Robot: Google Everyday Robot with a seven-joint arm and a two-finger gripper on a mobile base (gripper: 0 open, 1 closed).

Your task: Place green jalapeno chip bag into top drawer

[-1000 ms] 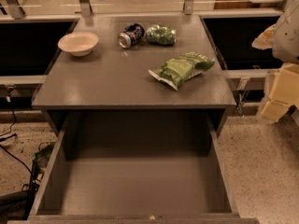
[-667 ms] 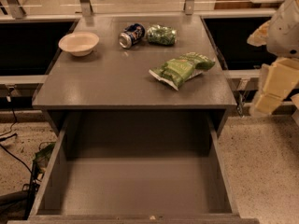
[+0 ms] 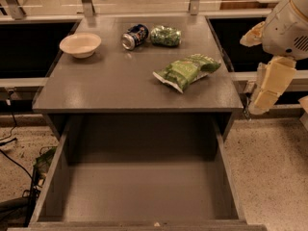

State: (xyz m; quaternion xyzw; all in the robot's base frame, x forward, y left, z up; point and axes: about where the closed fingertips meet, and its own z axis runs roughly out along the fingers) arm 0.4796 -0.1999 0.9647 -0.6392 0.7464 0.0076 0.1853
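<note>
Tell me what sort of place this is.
Probably an office kitchenette or break room: a grey metal cabinet counter holds a light-green foil chip bag, a blue soda can and a cream bowl, over speckled flooring. The robot's tool hangs right of the counter.

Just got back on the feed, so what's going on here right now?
The drawer is pulled open under the cabinet top. The light green chip bag lies on that top, not yet picked up. The gripper hangs beside the cabinet's right edge, apart from the bag. A bowl, a can and a small dark green bag sit farther back.
</note>
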